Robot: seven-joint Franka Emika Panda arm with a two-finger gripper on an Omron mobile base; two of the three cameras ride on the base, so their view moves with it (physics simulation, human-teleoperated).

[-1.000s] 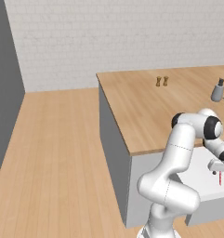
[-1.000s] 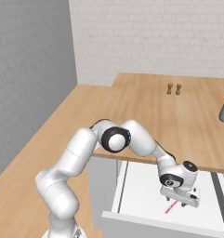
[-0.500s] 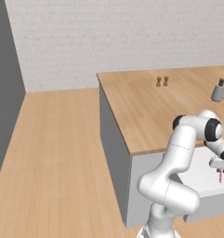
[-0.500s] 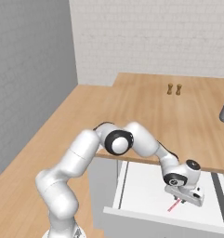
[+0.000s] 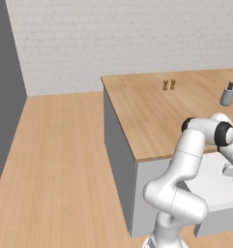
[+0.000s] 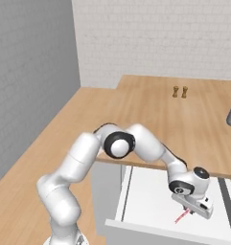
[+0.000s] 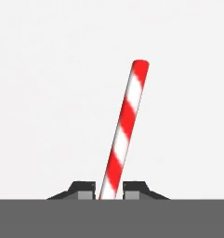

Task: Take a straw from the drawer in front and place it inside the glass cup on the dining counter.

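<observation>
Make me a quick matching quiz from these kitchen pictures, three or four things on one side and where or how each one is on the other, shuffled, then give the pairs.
Things:
1. straw
2. drawer
3. gripper
4. grey bottle

States:
A. pulled open, white inside
B. standing on the wooden counter
C. red and white, between the fingertips
D. shut on the straw

Pairs: 1-C, 2-A, 3-D, 4-B

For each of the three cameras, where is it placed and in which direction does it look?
Left base view: behind the arm's left, looking forward and down over the dining counter; arm rises lower right.
Right base view: behind the arm's right, looking into the open drawer; arm rises lower left, gripper low.
Hand view: on the hand, facing the white drawer floor; both fingertips flank the straw.
All share the straw.
</observation>
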